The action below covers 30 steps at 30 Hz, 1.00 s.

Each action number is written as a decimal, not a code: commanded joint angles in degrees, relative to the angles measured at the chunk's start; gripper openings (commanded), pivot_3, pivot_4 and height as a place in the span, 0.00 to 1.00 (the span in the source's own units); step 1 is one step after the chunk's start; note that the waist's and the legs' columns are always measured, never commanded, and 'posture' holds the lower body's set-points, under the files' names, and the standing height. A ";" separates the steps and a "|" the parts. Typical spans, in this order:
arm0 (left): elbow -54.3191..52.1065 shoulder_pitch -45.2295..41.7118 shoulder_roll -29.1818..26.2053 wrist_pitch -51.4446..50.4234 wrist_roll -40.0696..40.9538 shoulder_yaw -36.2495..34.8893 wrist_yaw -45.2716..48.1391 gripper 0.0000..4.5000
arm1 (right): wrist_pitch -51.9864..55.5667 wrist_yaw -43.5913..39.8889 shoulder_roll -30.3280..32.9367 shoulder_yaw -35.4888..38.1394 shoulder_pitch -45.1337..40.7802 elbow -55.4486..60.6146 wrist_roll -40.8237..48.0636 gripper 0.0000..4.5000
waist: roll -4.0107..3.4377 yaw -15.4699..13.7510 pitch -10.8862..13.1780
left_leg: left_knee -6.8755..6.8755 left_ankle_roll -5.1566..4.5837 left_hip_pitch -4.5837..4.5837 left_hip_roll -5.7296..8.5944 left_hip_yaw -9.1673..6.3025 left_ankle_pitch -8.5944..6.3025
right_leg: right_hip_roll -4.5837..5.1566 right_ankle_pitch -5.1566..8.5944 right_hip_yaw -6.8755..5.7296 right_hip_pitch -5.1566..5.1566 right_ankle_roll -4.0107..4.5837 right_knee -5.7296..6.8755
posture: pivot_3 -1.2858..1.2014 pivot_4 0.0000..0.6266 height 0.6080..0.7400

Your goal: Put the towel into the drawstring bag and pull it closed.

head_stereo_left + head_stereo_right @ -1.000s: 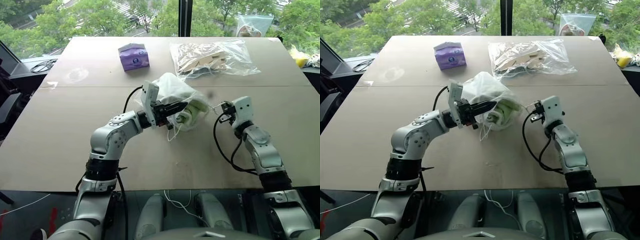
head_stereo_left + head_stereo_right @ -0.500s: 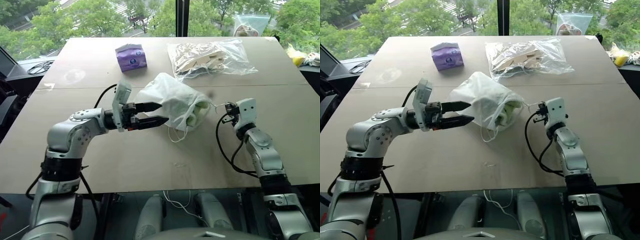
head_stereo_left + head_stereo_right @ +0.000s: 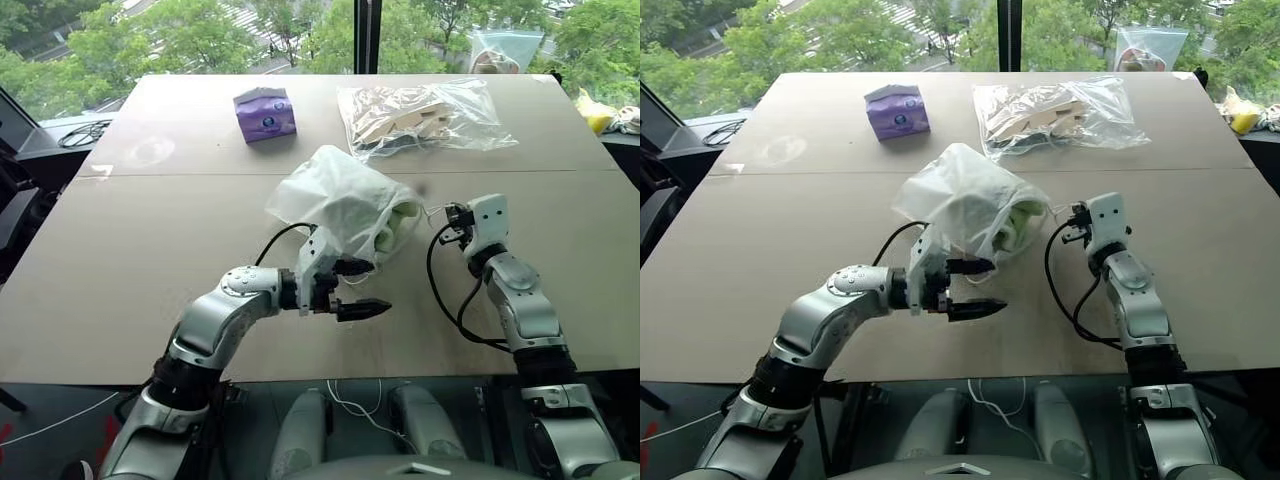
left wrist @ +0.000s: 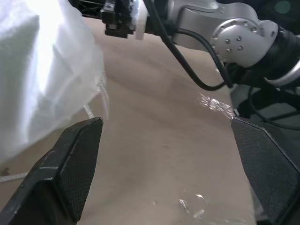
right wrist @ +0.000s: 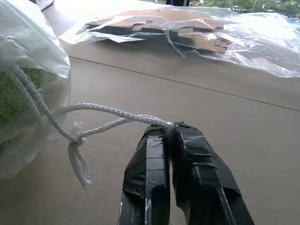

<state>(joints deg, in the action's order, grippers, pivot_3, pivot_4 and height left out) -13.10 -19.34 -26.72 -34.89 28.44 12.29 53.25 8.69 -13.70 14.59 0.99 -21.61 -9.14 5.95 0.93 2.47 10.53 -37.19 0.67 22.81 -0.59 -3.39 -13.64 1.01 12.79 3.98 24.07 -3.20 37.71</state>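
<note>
Towel (image 3: 398, 217) sits inside bag (image 3: 340, 200) at centre frame; right gripper (image 5: 168, 129) pinches cord (image 5: 108, 112), left gripper (image 3: 362, 288) gapes empty; mouth not yet cinched.

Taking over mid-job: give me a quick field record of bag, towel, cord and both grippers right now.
drawstring bag: white pouch lying on the table, mouth toward the robot's right
towel: light green, inside the bag at the mouth
cord: pinched in right gripper, running back to the bag mouth
left gripper: open, holding nothing, just in front of the bag
right gripper: shut on the cord
bag mouth: not fully cinched, towel visible
bystanders: purple tissue pack, clear plastic bag at the far side
</note>
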 commanded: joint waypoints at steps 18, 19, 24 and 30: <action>3.76 1.63 3.07 5.13 -6.41 0.34 -4.67 1.00 | 0.94 -0.31 0.04 1.20 0.41 4.27 0.41 0.00 | 0.00 0.01 0.00 | -0.01 0.00 0.02 0.01 0.01 0.00 | 0.01 0.02 0.00 0.00 -0.04 -0.01 | 0.52 0.24 1.00; 4.60 1.43 3.44 5.34 -7.09 0.83 -4.81 1.00 | 0.96 -0.29 0.08 1.31 0.34 4.25 0.45 0.00 | 0.00 0.00 0.00 | 0.00 0.00 0.02 0.01 0.01 0.00 | 0.01 0.01 0.01 0.00 -0.02 -0.01 | 0.52 0.24 1.00; 8.01 0.05 5.19 6.15 -8.93 1.72 -4.97 1.00 | 1.00 -0.07 0.01 1.54 0.63 4.54 0.52 0.00 | 0.00 -0.02 0.00 | 0.00 0.00 0.01 0.01 0.00 0.00 | 0.00 0.00 0.00 0.00 0.00 0.00 | 0.52 0.24 1.00; 9.41 -0.14 7.07 6.57 -10.09 1.58 -6.32 0.52 | 1.14 0.33 -0.26 1.64 1.09 5.10 0.49 0.00 | -0.01 0.01 -0.01 | -0.01 0.00 0.01 0.01 0.00 0.00 | 0.01 -0.01 0.00 -0.01 0.00 0.00 | 0.52 0.24 1.00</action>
<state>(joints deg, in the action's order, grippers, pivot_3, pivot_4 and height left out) -3.23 -19.37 -20.00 -29.36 18.30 14.01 47.41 9.95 -13.54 14.39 1.43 -20.46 -7.16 6.01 0.93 2.49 10.52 -37.20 0.67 22.82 -0.58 -3.39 -13.64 1.01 12.78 3.98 24.07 -3.20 37.72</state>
